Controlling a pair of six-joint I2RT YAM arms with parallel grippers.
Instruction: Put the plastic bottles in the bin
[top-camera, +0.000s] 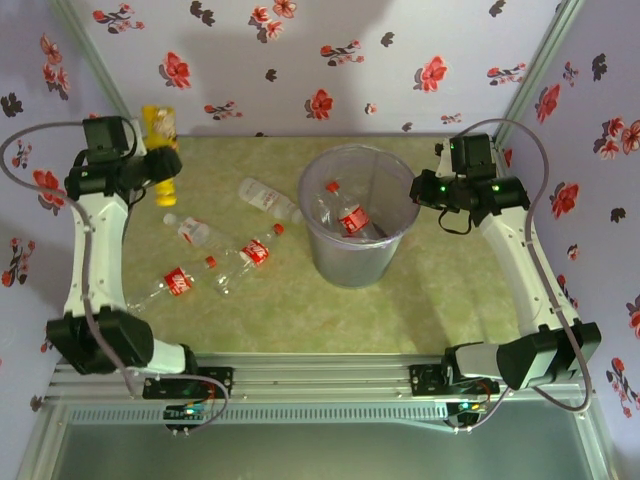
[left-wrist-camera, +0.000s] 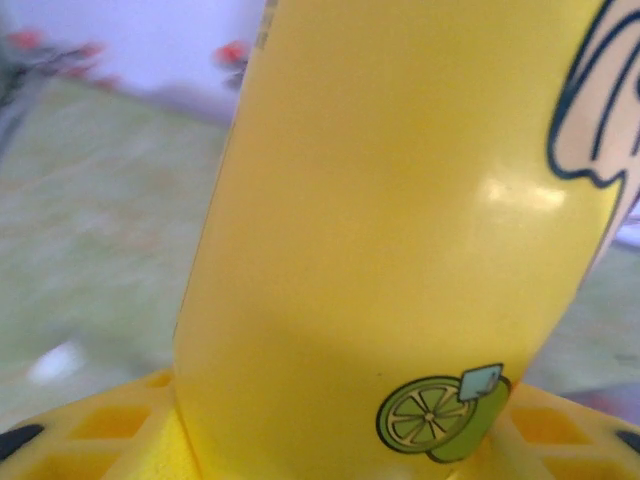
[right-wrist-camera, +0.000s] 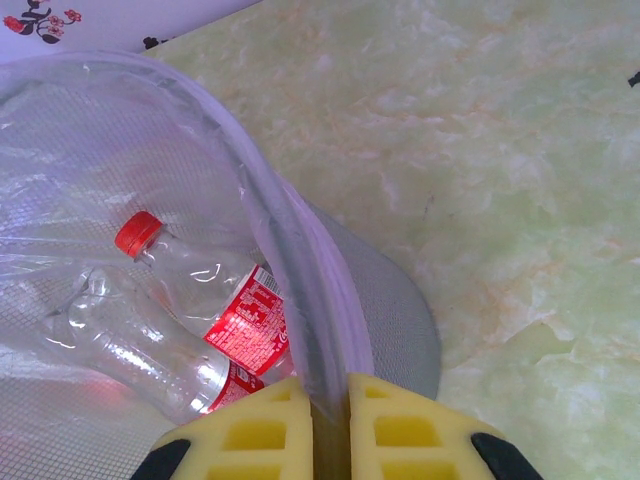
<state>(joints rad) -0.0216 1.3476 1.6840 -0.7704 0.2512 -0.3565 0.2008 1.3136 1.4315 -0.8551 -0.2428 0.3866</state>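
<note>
Top view first: the left arm (top-camera: 97, 220) has the yellow bottle (top-camera: 158, 125) in the upper left corner of the table (top-camera: 450, 290), well apart from the bin (top-camera: 350, 265) at centre. Four loose bottles (top-camera: 250, 253) lie on their sides between the two, so most of the job isn't done yet. Two red-label bottles are already in the bin. The right arm (top-camera: 510, 250) reaches to the bin's right rim. Left wrist view: the left fingers (left-wrist-camera: 95, 425) sit on either side of the yellow bottle's body, clamped around it. I'd guess that's a carrying grip, as the bottle is off the table. Right wrist view: the right fingers (right-wrist-camera: 255, 435) are pinched on the bin's rim, one inside and one outside. That's probably to stop the light bin sliding or tipping when bottles drop in. There are two bottles in there.
</note>
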